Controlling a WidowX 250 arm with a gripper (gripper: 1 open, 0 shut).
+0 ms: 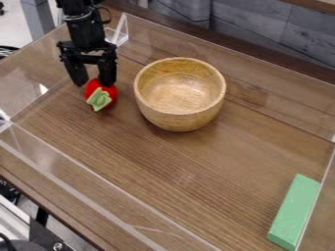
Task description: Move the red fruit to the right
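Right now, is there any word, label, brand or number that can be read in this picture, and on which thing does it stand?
None: no text can be read on the red fruit, bowl, green block, gripper or table.

A small, bright red, oval toy strawberry with a light green leafy stem end [98, 95] lies on its side on the brown wood-grain worktop [183, 176], in the far left part of the scene. Its green leaves point down and toward the left, and its red body angles up to the right. It rests flat on the surface, not lifted.
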